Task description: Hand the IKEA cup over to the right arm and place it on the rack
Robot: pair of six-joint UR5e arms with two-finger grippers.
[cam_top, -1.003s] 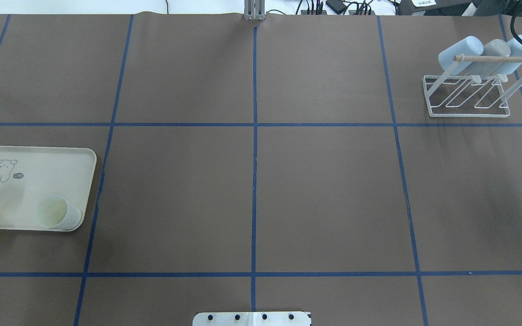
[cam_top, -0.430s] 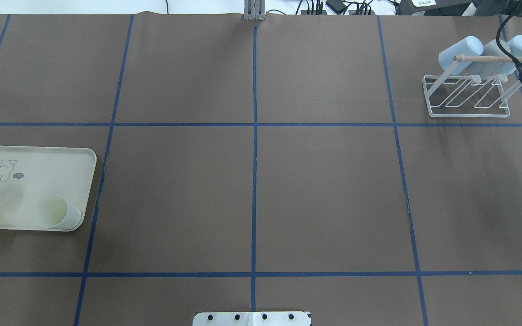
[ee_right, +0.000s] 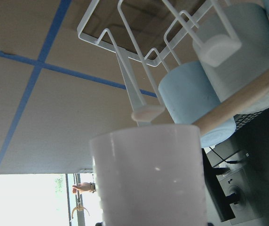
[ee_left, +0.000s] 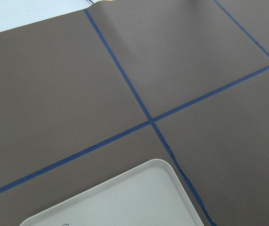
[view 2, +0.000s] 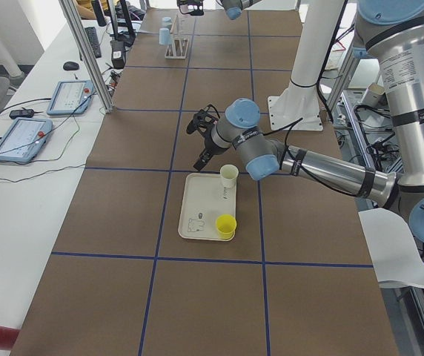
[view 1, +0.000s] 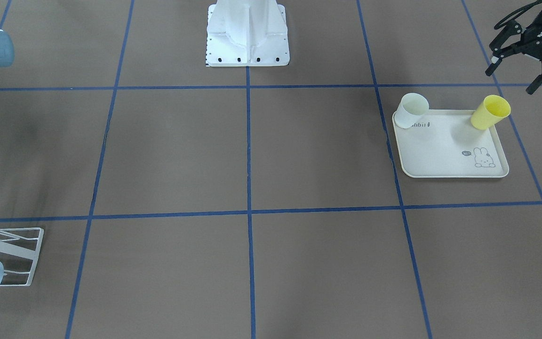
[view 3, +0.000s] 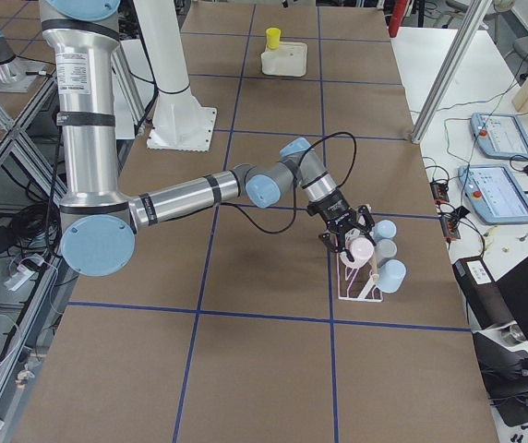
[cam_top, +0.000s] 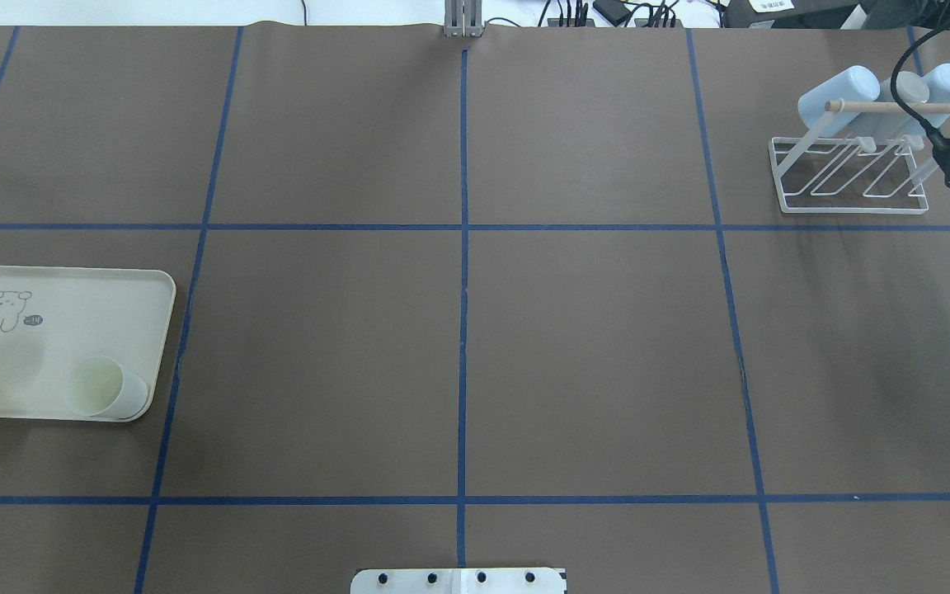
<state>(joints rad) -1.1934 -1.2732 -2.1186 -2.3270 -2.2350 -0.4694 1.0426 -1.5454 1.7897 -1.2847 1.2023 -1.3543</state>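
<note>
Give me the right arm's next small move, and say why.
Probably ease the pale cup forward onto the free prong of the rack. The right gripper holds the cup just short of that prong's tip, roughly in line with it, and the neighbouring prongs already carry blue cups.

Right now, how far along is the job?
Looks done: handover, three blue cups on the rack. In hand: right claw holds the pink cup at a free prong. To do: seat it; white cup and yellow cup sit on the tray, left claw open.
</note>
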